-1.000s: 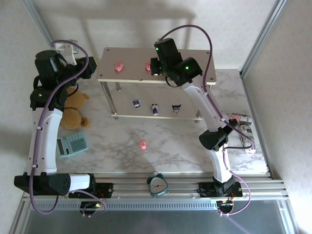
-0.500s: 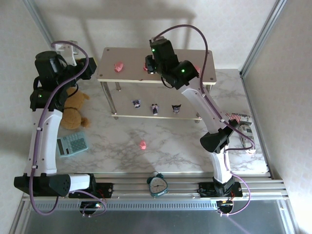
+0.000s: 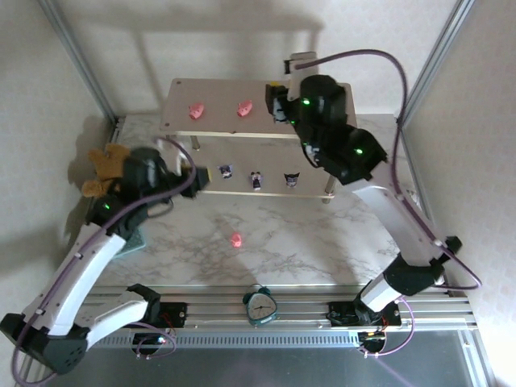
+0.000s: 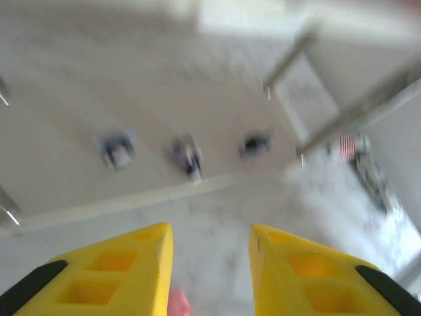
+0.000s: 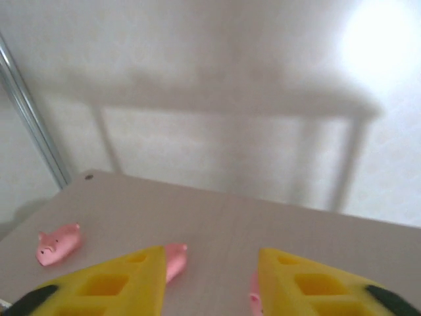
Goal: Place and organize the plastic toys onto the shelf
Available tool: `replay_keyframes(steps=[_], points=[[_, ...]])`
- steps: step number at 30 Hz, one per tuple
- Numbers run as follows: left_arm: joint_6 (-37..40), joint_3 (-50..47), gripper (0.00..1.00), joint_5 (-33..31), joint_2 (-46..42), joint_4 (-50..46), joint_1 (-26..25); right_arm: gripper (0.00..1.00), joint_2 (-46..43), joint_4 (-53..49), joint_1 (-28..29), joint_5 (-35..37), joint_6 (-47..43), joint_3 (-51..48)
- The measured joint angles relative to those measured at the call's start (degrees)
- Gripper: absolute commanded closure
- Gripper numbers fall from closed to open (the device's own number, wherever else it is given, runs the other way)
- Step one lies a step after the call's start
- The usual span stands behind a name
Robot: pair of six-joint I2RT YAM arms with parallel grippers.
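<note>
Left of shelf [image 3: 218,90], teddy bear [image 3: 103,161]

shelf [image 3: 218,93]: pink pigs [image 3: 195,110] top, purple figurines [image 3: 255,179] lower tier; table [image 3: 306,234]: lone pig [image 3: 236,239].

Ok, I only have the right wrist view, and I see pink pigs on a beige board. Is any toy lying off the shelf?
Observer: Yes, one pink pig lies on the marble table, in front of the shelf.
Operator: And what's on the tier below?
Observer: Three purple-and-white figurines stand in a row on the lower board.
Operator: Where's the other arm?
Observer: The left gripper is by the left end of that lower board, with its jaws apart.
</note>
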Motion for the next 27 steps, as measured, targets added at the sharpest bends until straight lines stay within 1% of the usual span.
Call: replay_keyframes(steps=[2, 5, 7, 9, 11, 14, 21, 27], points=[[-5.55, -9.22, 0.62, -3.17, -2.58, 0.17, -8.11, 0.34, -3.85, -0.94, 0.09, 0.15, 0.22, -2.23], [-13.68, -19.19, 0.6, -7.48, -3.23, 0.61, -17.79, 0.29, -9.22, -2.58, 0.2, 0.37, 1.09, -8.0], [-18.01, -22.73, 0.58, -10.32, -2.1, 0.81, -22.71, 0.25, -11.93, -3.43, 0.2, 0.31, 1.73, -11.82], [-21.11, -23.78, 0.57, -12.87, 0.48, 1.86, -25.81, 0.22, -13.75, -4.04, 0.2, 0.07, 2.16, -15.02], [-23.34, -23.82, 0.57, -15.08, 4.09, 4.44, -27.15, 0.17, -15.23, -4.59, 0.2, -0.24, 2.51, -18.03], [-25.55, -23.8, 0.55, -17.88, 9.14, 7.85, -27.39, 0.11, -16.68, -5.05, 0.2, -0.28, 3.04, -20.81], [-27.02, -23.32, 0.53, -22.21, 18.32, 9.99, -26.86, 0.07, -21.44, -4.74, 0.2, -0.17, 2.45, -24.57], [-26.86, -20.83, 0.53, -23.56, 20.76, 10.21, -24.98, 0.06, -24.28, -3.39, 0.2, 0.0, 1.44, -26.1]])
